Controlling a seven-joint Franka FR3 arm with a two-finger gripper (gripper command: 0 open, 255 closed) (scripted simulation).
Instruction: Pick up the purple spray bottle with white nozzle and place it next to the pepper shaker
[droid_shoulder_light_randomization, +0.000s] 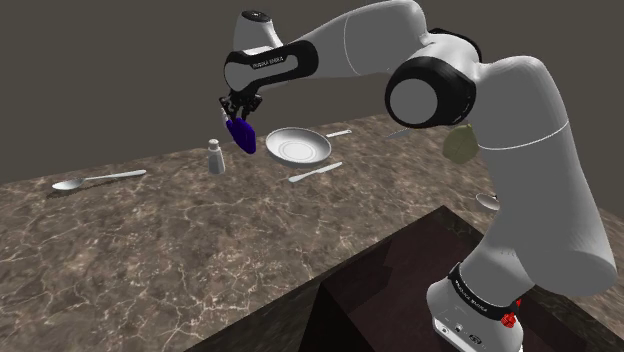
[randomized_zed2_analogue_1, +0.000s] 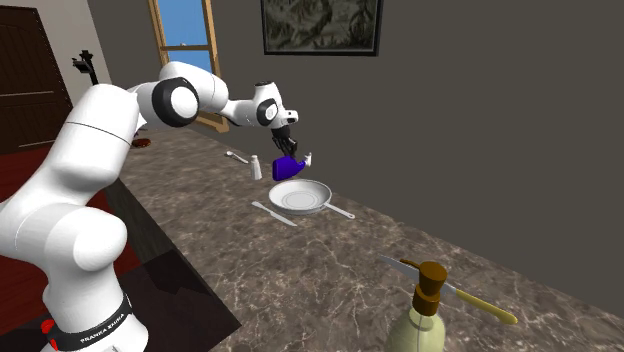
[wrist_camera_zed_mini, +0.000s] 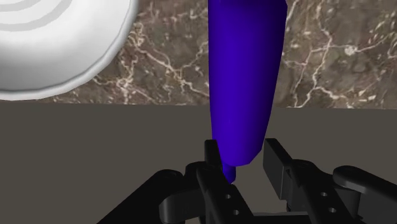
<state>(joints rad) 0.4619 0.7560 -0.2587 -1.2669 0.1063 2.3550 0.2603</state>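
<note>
My black gripper (droid_shoulder_light_randomization: 236, 110) is shut on the purple spray bottle (droid_shoulder_light_randomization: 241, 136), which hangs tilted in the air above the marble counter. In the second exterior view the bottle (randomized_zed2_analogue_1: 288, 166) shows its white nozzle (randomized_zed2_analogue_1: 307, 158) below the gripper (randomized_zed2_analogue_1: 290, 143). The white pepper shaker (droid_shoulder_light_randomization: 216, 157) (randomized_zed2_analogue_1: 256, 168) stands upright on the counter just beside and below the bottle. In the wrist view the fingers (wrist_camera_zed_mini: 214, 156) clasp the narrow end of the bottle (wrist_camera_zed_mini: 245, 76), and its body runs away from the gripper (wrist_camera_zed_mini: 245, 159) over the counter.
A white plate (droid_shoulder_light_randomization: 297, 147) (randomized_zed2_analogue_1: 299, 196) (wrist_camera_zed_mini: 57, 44) lies on the other side of the bottle from the shaker. A spoon (droid_shoulder_light_randomization: 95, 180) and a piece of cutlery (droid_shoulder_light_randomization: 315, 172) lie on the counter. A yellowish pump bottle (randomized_zed2_analogue_1: 428, 310) and a yellow-handled knife (randomized_zed2_analogue_1: 450, 290) lie far off.
</note>
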